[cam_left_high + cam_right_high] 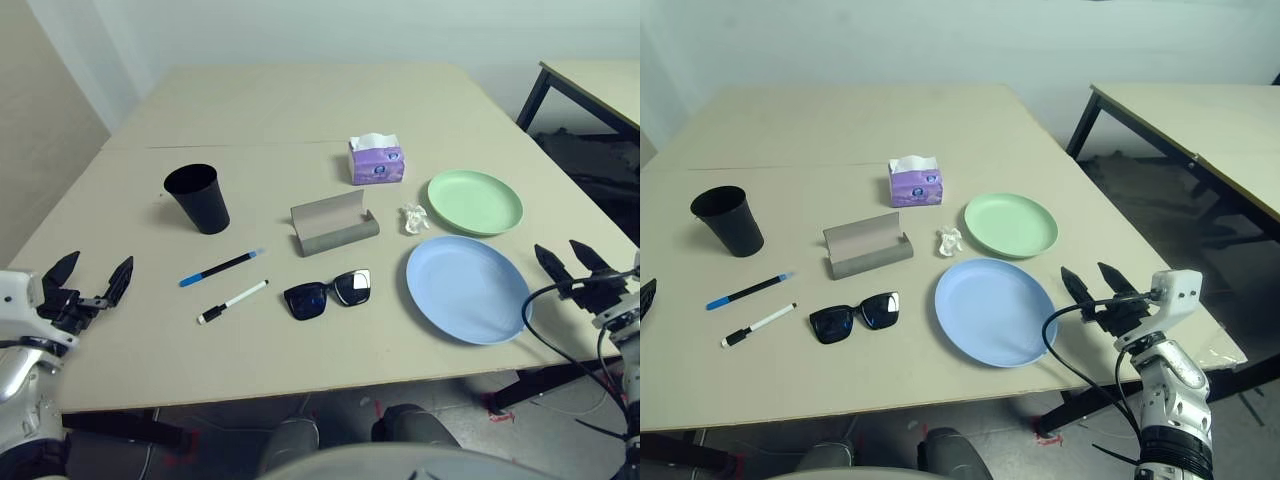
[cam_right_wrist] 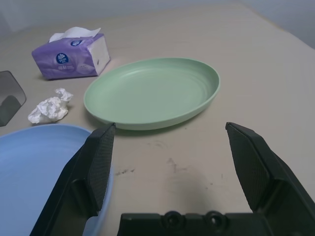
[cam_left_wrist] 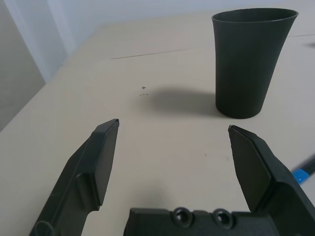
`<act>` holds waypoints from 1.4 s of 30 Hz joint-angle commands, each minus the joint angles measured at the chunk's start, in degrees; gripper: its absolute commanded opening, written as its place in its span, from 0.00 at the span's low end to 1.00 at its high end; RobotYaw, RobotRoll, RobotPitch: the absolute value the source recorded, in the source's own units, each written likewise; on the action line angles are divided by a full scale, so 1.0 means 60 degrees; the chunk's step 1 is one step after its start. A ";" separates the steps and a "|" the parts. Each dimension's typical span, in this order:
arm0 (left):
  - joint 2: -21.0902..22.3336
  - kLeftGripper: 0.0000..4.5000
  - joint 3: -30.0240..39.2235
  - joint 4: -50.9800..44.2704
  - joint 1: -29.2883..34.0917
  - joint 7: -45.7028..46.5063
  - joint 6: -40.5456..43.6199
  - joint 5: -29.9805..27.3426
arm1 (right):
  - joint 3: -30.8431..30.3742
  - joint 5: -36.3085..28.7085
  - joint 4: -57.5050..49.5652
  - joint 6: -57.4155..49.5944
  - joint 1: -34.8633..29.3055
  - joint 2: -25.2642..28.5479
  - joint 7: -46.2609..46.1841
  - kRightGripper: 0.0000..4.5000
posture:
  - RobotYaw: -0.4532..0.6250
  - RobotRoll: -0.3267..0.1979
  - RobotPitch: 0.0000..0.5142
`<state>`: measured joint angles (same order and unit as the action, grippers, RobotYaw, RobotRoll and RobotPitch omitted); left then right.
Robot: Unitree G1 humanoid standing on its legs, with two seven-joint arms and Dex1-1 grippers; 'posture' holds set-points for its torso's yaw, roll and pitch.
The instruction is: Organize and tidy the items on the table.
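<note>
Claws both released: left claw (image 1: 92,280), right claw (image 1: 1100,287). Sunglasses (image 1: 328,293) look fragile, so I'd pinch the bridge gently.

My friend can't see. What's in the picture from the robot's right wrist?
The robot's right hand hangs open over a beige table. Ahead lie a green plate and part of a blue plate, with a crumpled white wad and purple tissue box beyond.
</note>
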<state>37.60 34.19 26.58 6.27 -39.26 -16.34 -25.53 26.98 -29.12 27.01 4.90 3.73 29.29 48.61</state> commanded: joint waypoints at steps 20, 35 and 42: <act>-0.0299 1.00 0.0377 -0.1995 0.0144 -0.1218 0.1574 -0.1949 | -0.0075 0.0552 0.1081 0.0252 0.0378 -0.0022 -0.0805 1.00 | 0.44 0.62 0.01; 0.1402 1.00 -0.3280 -0.3699 -0.0033 -0.6559 0.2242 -0.0943 | -0.0434 0.0685 -0.2213 -0.2031 -0.1648 0.0839 -0.1729 1.00 | 0.33 0.62 0.00; 0.0990 1.00 -0.3697 -0.3590 -0.0698 -0.6386 0.2250 -0.0679 | -0.0617 -0.0929 -0.5221 -0.4943 -0.2843 0.1287 -0.0712 1.00 | 0.30 0.62 0.00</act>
<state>43.94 13.01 4.80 2.36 -77.61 -2.63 -30.79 23.51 -32.76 -0.95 -21.67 -12.98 36.14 43.90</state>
